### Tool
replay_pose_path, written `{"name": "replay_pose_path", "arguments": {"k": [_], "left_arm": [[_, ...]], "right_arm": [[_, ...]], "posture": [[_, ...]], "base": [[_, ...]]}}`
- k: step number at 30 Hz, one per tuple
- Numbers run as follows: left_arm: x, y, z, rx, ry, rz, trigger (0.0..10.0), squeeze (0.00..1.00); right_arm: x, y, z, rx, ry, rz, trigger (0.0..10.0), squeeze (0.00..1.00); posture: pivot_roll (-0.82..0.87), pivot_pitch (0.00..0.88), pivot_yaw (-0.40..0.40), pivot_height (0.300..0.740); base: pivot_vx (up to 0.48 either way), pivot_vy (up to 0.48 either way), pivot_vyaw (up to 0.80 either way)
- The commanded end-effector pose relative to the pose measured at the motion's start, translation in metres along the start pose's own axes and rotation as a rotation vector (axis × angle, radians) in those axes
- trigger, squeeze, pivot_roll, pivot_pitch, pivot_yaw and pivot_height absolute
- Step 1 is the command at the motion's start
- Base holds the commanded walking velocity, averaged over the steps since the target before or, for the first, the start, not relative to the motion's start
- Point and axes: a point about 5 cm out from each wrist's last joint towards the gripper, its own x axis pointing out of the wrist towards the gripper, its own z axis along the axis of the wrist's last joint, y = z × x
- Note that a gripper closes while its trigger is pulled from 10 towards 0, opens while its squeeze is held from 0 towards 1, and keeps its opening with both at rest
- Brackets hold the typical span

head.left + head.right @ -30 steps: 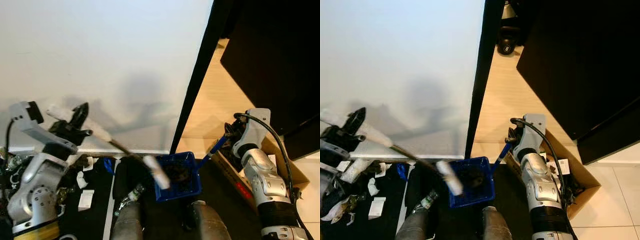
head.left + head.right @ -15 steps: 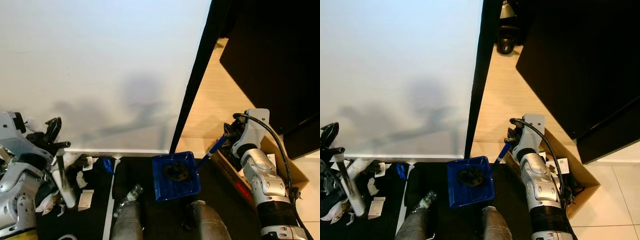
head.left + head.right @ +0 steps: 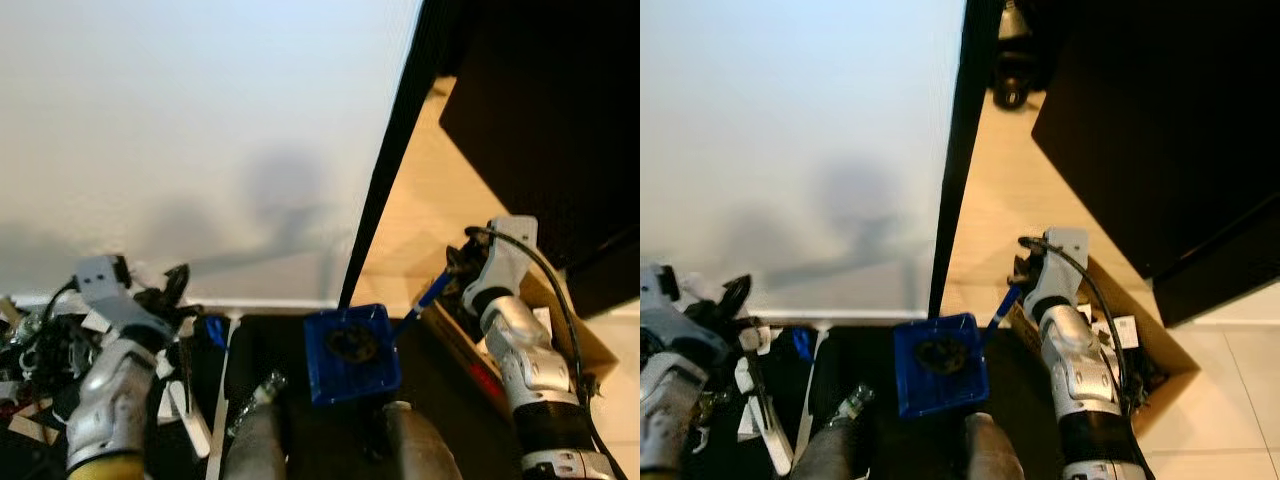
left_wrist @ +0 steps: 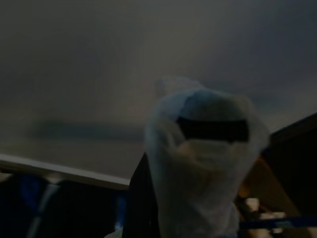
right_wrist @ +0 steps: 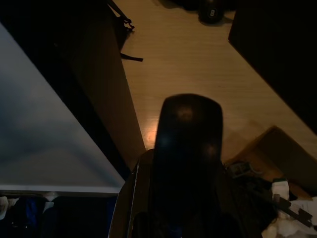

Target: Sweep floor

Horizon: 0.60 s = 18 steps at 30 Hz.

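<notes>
A blue dustpan lies on the dark mat before my legs, with a dark clump of debris in it. My right gripper is shut on the pan's blue handle at the right. My left gripper, low at the left, is shut on a brush. Its thin dark shaft runs down to a white end near my left leg. In the left wrist view the brush's white wrapped handle stands close to the lens.
Scraps of white paper and a blue scrap lie by the white wall's skirting at the left. A bottle lies by my left leg. A black door frame, wooden floor, a kettlebell and an open cardboard box are to the right.
My left arm swung the brush away from over the dustpan, down to the left, and now holds it pointing down near my left leg. The dustpan and right arm stayed put.
</notes>
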Motion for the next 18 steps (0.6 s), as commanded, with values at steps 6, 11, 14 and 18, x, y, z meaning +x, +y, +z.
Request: {"name": "replay_pose_path", "arguments": {"k": [6,11,14,18], "left_arm": [[0.013,-0.035,-0.025,-0.339,-0.003,-0.066,10.0,0.00],[0.017,-0.051,-0.027,-0.384,-0.013,-0.099,10.0,0.00],[0.025,-0.063,-0.025,-0.441,-0.044,-0.107,10.0,0.00],[0.032,-0.074,-0.019,-0.497,-0.071,-0.133,10.0,0.00]], "right_arm": [[0.000,0.000,-0.001,0.025,-0.001,0.013,10.0,0.00],[-0.001,0.000,-0.002,0.027,0.000,0.011,10.0,0.00],[-0.001,0.002,-0.003,0.028,0.002,0.012,10.0,0.00],[0.001,0.003,-0.001,0.029,0.000,0.016,10.0,0.00]], "posture": [[0.03,0.224,-0.038,0.740],[0.03,0.224,-0.040,0.740],[0.03,0.223,-0.043,0.740],[0.03,0.223,-0.043,0.740]], "base": [[0.000,0.000,0.00],[0.000,0.000,0.00],[0.000,0.000,0.00],[0.000,0.000,0.00]]}}
